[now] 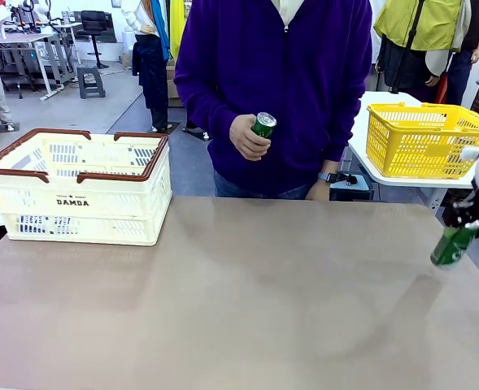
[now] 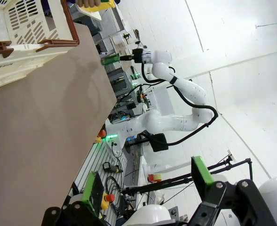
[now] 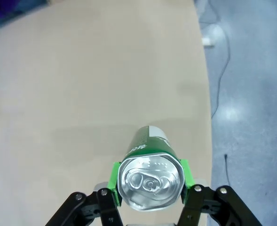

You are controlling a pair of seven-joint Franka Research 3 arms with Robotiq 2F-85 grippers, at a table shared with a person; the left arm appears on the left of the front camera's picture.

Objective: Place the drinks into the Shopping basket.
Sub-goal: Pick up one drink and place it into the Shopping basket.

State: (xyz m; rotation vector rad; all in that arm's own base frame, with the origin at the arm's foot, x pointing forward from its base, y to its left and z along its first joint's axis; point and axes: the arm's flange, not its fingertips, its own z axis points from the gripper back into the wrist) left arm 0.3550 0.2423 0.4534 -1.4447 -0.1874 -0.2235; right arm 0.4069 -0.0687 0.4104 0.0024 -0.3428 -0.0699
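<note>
- A green can [image 1: 453, 244] is clamped in the right end effector [image 1: 464, 221]. It hangs tilted at the worktop's right edge and looks clear of the surface.
- In the right wrist view the can's [image 3: 150, 160] silver top faces the camera. The green pads [image 3: 114, 181] press on either side just below the top, so the right end effector [image 3: 150, 183] is closed narrow on it.
- A second green can [image 1: 263, 125] is in the person's hand [image 1: 246, 136], held at chest height beyond the worktop's far edge.
- The Shopping basket [image 1: 84, 215] sits at the far left of the worktop, well apart from both cans. I cannot tell whether anything already lies inside it.
- Judged from this, the pick of one drink is done. What remains is carrying it across to the left and setting it in the basket, and then the person's can.
- The left end effector [image 2: 147, 183] stands wide with nothing between its fingers, off the worktop's near left side with the basket [image 2: 16, 70] in its view.
- The worktop [image 1: 247, 301] is a smooth, matte beige-brown surface.
- A yellow basket [image 1: 410, 150] rests on a white side table at the far right. Beyond it lie grey floor, chairs and other people standing.
</note>
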